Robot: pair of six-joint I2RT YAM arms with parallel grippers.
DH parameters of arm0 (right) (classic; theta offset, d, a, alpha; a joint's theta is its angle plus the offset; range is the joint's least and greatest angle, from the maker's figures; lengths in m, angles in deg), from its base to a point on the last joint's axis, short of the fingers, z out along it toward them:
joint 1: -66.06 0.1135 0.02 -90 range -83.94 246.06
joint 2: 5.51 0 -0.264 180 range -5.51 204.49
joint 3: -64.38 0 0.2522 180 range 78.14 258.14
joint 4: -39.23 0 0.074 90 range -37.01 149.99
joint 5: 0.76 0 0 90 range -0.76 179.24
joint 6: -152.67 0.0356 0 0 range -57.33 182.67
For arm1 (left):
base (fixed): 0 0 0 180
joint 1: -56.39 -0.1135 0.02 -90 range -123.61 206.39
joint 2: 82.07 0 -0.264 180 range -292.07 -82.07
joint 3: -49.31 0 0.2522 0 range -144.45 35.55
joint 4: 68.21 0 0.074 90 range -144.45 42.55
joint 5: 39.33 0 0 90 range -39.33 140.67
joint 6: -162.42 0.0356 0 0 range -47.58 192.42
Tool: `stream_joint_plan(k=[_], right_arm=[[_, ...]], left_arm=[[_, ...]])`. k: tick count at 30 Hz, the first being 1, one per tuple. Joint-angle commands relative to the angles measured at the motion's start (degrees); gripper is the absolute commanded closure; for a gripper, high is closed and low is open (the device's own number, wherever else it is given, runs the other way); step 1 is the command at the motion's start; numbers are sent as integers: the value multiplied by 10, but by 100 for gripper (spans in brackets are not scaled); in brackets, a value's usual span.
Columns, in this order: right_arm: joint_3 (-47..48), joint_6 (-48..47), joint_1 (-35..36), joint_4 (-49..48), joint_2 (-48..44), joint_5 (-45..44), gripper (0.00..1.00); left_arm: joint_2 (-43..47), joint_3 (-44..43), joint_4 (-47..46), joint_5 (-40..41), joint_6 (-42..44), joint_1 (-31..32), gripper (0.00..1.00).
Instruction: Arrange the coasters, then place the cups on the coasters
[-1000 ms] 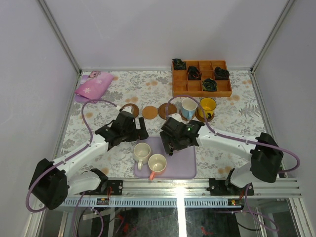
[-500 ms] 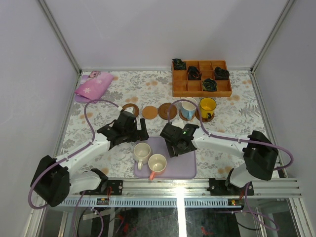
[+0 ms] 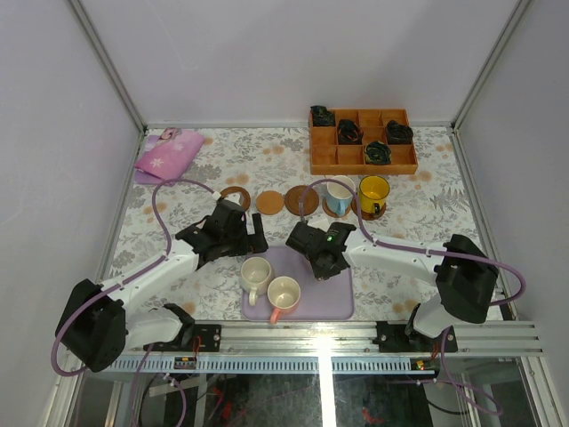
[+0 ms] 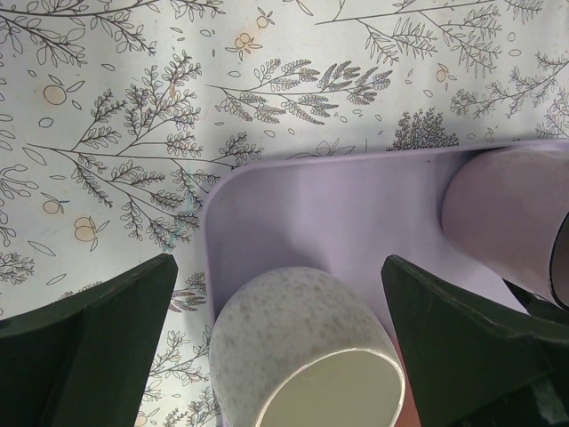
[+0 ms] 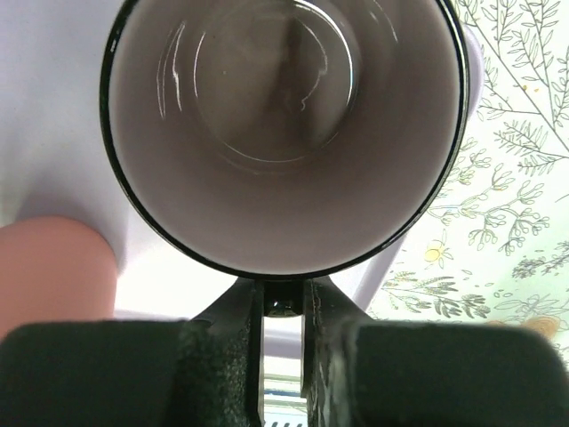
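Observation:
On the lilac tray (image 3: 333,302) my right gripper (image 5: 284,307) is shut on the dark handle of the mauve cup (image 5: 284,116), which stands upright and empty; in the top view the right gripper (image 3: 318,264) hides it. My left gripper (image 4: 278,260) hangs open over the cream cup (image 4: 293,329), its fingers on either side and not touching it. That cream cup (image 3: 255,272) and the cream cup with pink handle (image 3: 283,294) stand on the tray. Three bare coasters (image 3: 269,203) lie in a row. The pale blue cup (image 3: 339,194) and the yellow cup (image 3: 373,191) each stand on a coaster.
A wooden box (image 3: 363,140) with black cable bundles stands at the back right. A pink cloth (image 3: 166,156) lies at the back left. The arms' purple cables loop over the flowered tablecloth. The frame's rail runs along the near edge.
My right gripper has closed from wide open onto the mauve cup's handle and shifted slightly right over the tray. The left arm has barely moved and stays open.

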Motion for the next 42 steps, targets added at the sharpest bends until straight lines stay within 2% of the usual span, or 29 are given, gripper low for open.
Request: stream_joint_plan(k=[1, 8, 15, 24, 34, 42], right_arm=[[16, 3, 1, 0, 2, -12, 100], [26, -6, 1, -1, -30, -18, 100], [71, -34, 1, -3, -52, -87, 100], [175, -109, -10, -31, 5, -184, 100], [270, -172, -108, -107, 101, -132, 100], [319, -193, -144, -113, 166, -116, 100]], left_arm=[[1, 5, -20, 1, 8, 2, 0], [-7, 2, -30, -1, 10, 2, 0], [-5, -4, -37, 8, 7, 2, 0], [0, -19, -50, 58, -7, 2, 0], [-20, -63, -53, 153, -34, -3, 0], [-50, -86, -56, 146, -46, -46, 0]])
